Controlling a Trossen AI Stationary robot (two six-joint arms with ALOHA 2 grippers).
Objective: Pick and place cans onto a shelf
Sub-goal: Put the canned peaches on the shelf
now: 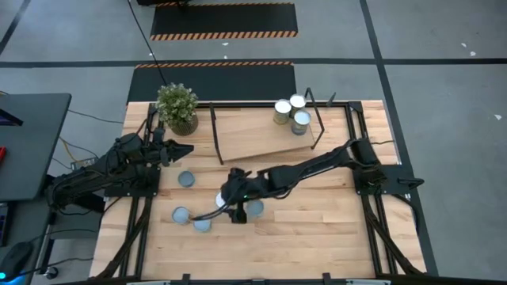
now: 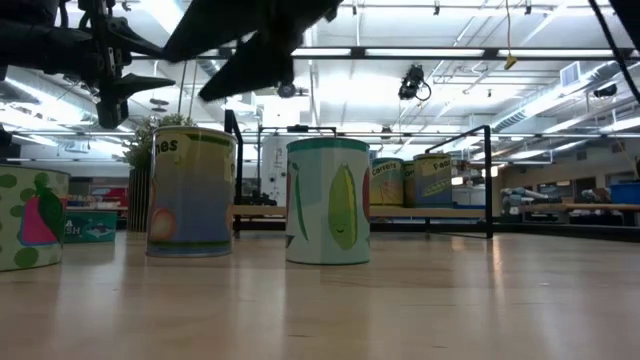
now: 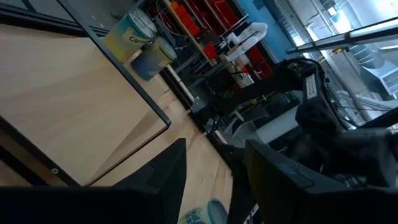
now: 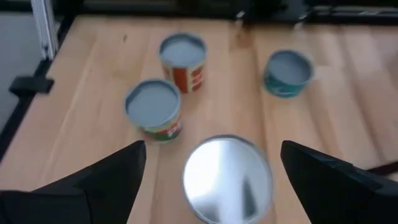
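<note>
Eight cans in all showed from the high view: three stood together on the shelf (image 1: 261, 131) at its right end (image 1: 291, 112), and five sat on the table (image 1: 317, 229) below. Of those five, one lay alone near the left arm (image 1: 186, 180), two sat low and left (image 1: 181, 214) (image 1: 202, 225), one bright-topped can (image 1: 223, 199) was half hidden under the right tool (image 1: 232, 207), and one (image 1: 255, 207) sat just right of it. One potted plant (image 1: 177, 107) stood at the shelf's left end. The left tool (image 1: 181, 149) hung near the shelf's left frame.

Level across the table in the low view, two cans stood up front, one with a corn picture (image 2: 327, 200), one beside it (image 2: 190, 192); the shelf cans (image 2: 415, 181) showed behind.

Past the left wrist, that tool's fingers (image 3: 165, 180) were spread with nothing between them, the shelf board (image 3: 68, 112) ahead and cans (image 3: 140, 40) at its far end.

Down the right wrist, that tool (image 4: 217, 171) was spread wide around the silvery-topped can (image 4: 227, 177), not touching it. Three bluish-grey-topped cans sat beyond: a red-labelled one (image 4: 182, 61), one nearer (image 4: 153, 109), and a teal one (image 4: 287, 73).
</note>
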